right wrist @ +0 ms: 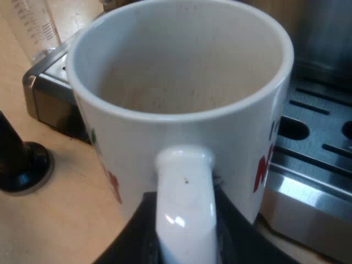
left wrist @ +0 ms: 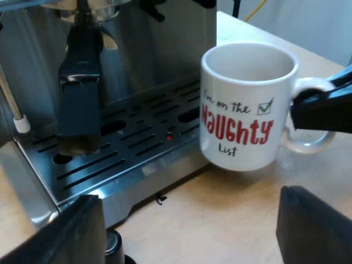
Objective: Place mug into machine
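The ceramic mug was upright just beside the drip tray of the espresso machine, the fingers of the right gripper clamped on its handle. Stiff, glazed and breakable, it looked best carried by that handle. The fingers of the left gripper stood apart.

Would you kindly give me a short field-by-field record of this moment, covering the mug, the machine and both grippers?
mug: white, red "NAUGHTY" lettering, upright, empty, beside the drip tray edge, not yet on it
right gripper: shut on the mug's handle
left gripper: open, holding nothing, facing the machine's front
holder: locked into the espresso machine, dark handle over the drip tray
tamper: black knob, standing on the table near the mug
measuring glass: by the machine's corner
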